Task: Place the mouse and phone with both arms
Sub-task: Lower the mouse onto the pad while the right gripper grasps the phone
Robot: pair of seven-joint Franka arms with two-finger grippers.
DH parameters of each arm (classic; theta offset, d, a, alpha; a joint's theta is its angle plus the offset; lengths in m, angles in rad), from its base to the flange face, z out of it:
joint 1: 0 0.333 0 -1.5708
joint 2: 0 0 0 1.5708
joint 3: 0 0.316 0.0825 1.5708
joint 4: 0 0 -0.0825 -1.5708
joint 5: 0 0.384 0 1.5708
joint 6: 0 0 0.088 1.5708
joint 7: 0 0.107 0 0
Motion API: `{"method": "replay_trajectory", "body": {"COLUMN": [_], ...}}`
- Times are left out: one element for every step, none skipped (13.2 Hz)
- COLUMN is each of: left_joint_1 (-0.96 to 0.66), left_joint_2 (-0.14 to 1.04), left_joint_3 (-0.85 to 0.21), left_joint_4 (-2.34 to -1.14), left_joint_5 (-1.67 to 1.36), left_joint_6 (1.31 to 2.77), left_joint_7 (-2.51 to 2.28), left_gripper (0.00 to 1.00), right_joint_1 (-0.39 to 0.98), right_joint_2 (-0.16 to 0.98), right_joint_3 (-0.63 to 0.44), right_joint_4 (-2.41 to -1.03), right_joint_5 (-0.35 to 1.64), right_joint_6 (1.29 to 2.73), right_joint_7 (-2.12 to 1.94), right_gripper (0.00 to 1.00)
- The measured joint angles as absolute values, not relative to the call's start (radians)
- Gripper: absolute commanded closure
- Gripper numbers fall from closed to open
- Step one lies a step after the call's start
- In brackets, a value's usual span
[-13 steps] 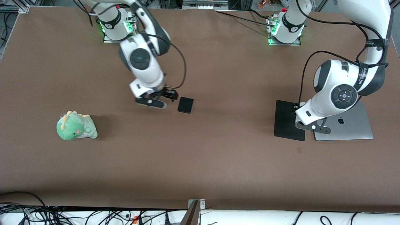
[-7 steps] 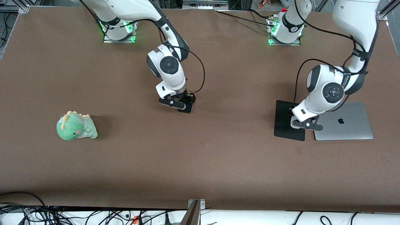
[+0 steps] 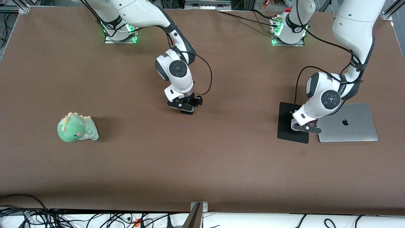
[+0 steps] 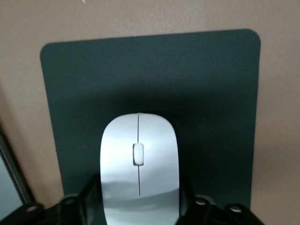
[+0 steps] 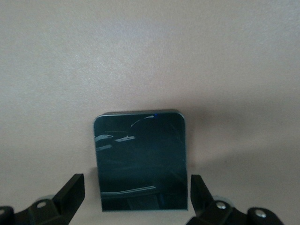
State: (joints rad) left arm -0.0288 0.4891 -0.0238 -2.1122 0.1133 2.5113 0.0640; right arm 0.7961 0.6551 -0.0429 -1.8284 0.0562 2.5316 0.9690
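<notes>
- My right arm's black two-finger gripper (image 3: 186, 107) is low over the small flat black rectangular phone (image 5: 140, 161), which lies on the brown table (image 3: 202, 164) near its middle; from the front I see only a sliver of it.
- Its fingers (image 5: 70, 192) stand spread on either side of the phone, clear of its edges.
- My left arm's gripper (image 3: 300, 126) is low over the thin black mouse pad (image 4: 206, 93), beside the closed silver laptop (image 3: 351, 123).
- The small white oval mouse (image 4: 139, 168) sits on that pad, its rear end cut off, hidden from the front.
- I cannot tell whether that claw grips it.
</notes>
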Motion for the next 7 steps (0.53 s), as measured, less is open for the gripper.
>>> {"method": "replay_trajectory", "body": {"left_joint_1": [-0.029, -0.028, -0.028, -0.028, -0.028, -0.028, -0.029], "left_joint_2": [0.484, 0.469, 0.443, 0.406, 0.362, 0.316, 0.274], "left_joint_3": [-0.024, -0.024, -0.024, -0.024, -0.024, -0.024, -0.025], "left_joint_4": [-2.105, -2.093, -2.075, -2.054, -2.029, -2.003, -1.975], "left_joint_5": [0.113, 0.113, 0.112, 0.112, 0.112, 0.112, 0.112], "left_joint_6": [2.507, 2.485, 2.441, 2.38, 2.31, 2.235, 2.153], "left_joint_7": [0.063, 0.063, 0.063, 0.063, 0.063, 0.063, 0.063], "left_gripper": [0.0, 0.0, 0.0, 0.0, 0.0, 0.0, 0.0], "right_joint_1": [0.797, 0.797, 0.797, 0.797, 0.798, 0.798, 0.799], "right_joint_2": [0.657, 0.658, 0.658, 0.658, 0.662, 0.668, 0.675], "right_joint_3": [-0.044, -0.045, -0.045, -0.045, -0.046, -0.046, -0.046], "right_joint_4": [-1.827, -1.825, -1.823, -1.822, -1.822, -1.822, -1.822], "right_joint_5": [0.056, 0.056, 0.056, 0.056, 0.056, 0.055, 0.055], "right_joint_6": [2.532, 2.532, 2.531, 2.531, 2.531, 2.531, 2.531], "right_joint_7": [0.969, 0.969, 0.969, 0.969, 0.969, 0.969, 0.969], "right_gripper": [0.0, 0.0, 0.0, 0.0, 0.05, 0.15, 0.3]}}
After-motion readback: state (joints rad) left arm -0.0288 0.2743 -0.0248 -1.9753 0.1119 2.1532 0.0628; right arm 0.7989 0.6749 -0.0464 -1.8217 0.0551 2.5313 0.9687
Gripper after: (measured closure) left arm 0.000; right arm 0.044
